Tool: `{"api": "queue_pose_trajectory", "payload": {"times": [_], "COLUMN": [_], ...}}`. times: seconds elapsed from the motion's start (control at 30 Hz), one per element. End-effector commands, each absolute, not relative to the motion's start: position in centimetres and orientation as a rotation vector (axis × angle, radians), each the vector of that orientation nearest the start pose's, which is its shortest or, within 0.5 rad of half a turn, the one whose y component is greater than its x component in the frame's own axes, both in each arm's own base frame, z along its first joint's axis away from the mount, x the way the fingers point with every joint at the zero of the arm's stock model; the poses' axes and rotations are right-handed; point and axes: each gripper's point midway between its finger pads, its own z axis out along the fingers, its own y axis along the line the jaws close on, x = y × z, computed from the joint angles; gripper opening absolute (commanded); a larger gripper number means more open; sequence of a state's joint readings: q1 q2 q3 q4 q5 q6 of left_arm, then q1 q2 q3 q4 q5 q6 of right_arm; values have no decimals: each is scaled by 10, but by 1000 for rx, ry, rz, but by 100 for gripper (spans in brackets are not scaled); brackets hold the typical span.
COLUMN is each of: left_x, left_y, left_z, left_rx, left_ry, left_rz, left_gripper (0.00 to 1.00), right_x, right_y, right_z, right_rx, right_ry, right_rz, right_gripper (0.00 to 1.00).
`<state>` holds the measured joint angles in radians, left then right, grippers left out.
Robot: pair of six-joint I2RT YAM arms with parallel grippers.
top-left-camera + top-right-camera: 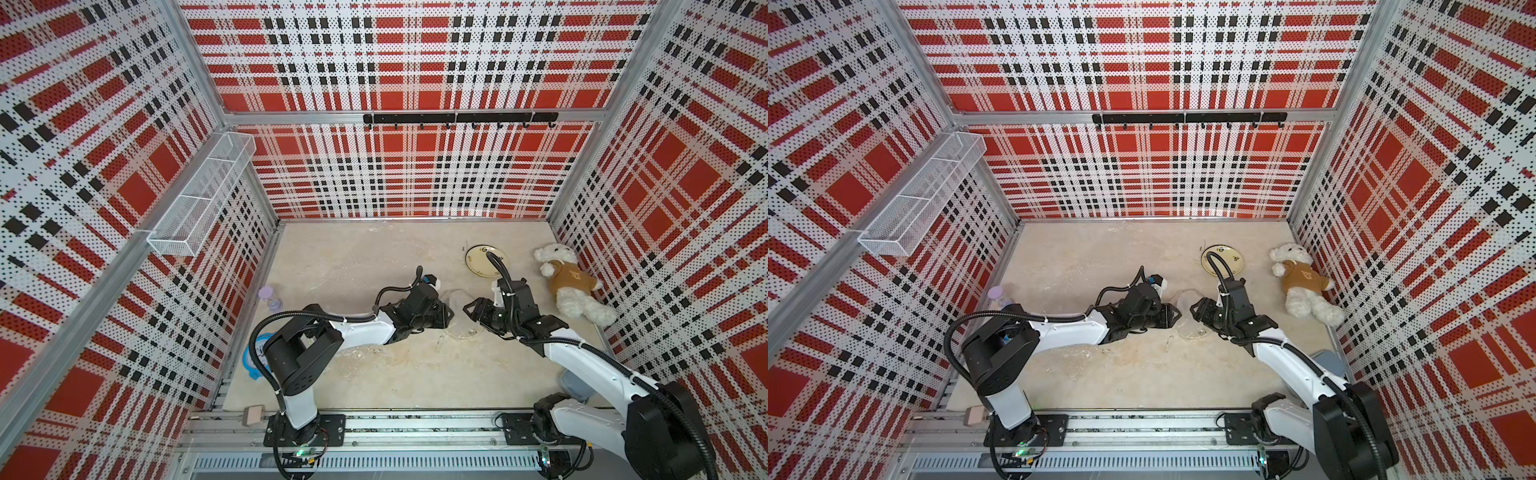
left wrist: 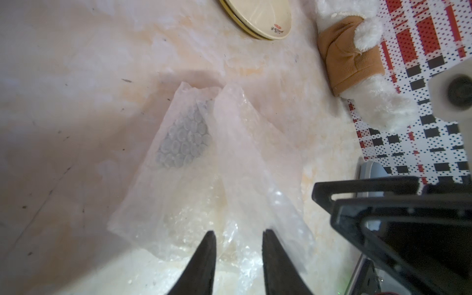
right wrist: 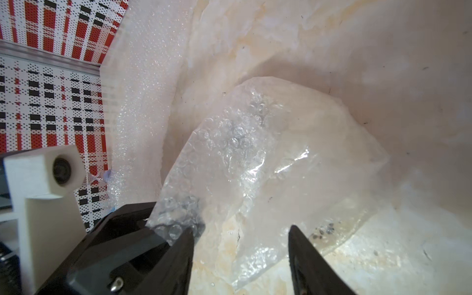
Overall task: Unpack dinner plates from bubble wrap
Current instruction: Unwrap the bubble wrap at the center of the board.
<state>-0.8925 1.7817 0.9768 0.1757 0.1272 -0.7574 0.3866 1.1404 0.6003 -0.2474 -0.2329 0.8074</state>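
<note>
I have both end effectors low over the middle of the tabletop (image 1: 374,382), facing each other across a crumpled sheet of bubble wrap (image 2: 229,158). The left end effector (image 2: 239,232) has its jaws parted with film lying past the tips, and I see nothing clamped. The right end effector (image 3: 241,228) is spread wider and empty, aimed at the same sheet. A pale round outline under the wrap looks to me like a plate, though I cannot be sure. The unwrapped dinner plates (image 1: 484,261) sit stacked farther back, behind the right arm. I expect the wrap to be light, limp and slippery, so I would pinch a raised free corner rather than the flat middle. A plate would be stiff, heavier and breakable, best taken by the rim and kept low. The near side of the tabletop is open for laying the sheet aside. The teddy bear (image 1: 571,286) crowds the right wall, and the hourglass (image 1: 270,298) stands well apart on the left.
</note>
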Motion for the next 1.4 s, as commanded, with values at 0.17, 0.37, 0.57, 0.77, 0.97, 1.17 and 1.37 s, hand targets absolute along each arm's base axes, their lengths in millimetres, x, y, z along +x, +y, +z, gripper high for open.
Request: {"api": "queue_pose_trajectory", "payload": {"times": [0.17, 0.37, 0.57, 0.77, 0.97, 1.17, 1.37], "left_x": [282, 281, 282, 283, 283, 285, 286], "left_y": [-399, -395, -391, -389, -390, -385, -383], "left_z": [88, 82, 80, 83, 84, 81, 80], "left_rx": [288, 272, 248, 241, 246, 239, 239], "left_ry": [2388, 2401, 2403, 2400, 2401, 2412, 2427], "left_rz": [-1044, -1018, -998, -981, -971, -951, -939], "left_gripper": [35, 35, 38, 47, 59, 80, 91], "right_x": [283, 276, 269, 264, 263, 269, 273], "right_y": [164, 175, 177, 175, 174, 179, 183], "right_z": [117, 106, 100, 102, 103, 102, 104], "right_rx": [335, 346, 351, 350, 351, 339, 336], "right_ry": [2423, 2428, 2428, 2419, 2410, 2410, 2386], "right_rz": [776, 808, 821, 807, 791, 768, 759], "right_gripper": [62, 68, 73, 76, 97, 100, 100]}}
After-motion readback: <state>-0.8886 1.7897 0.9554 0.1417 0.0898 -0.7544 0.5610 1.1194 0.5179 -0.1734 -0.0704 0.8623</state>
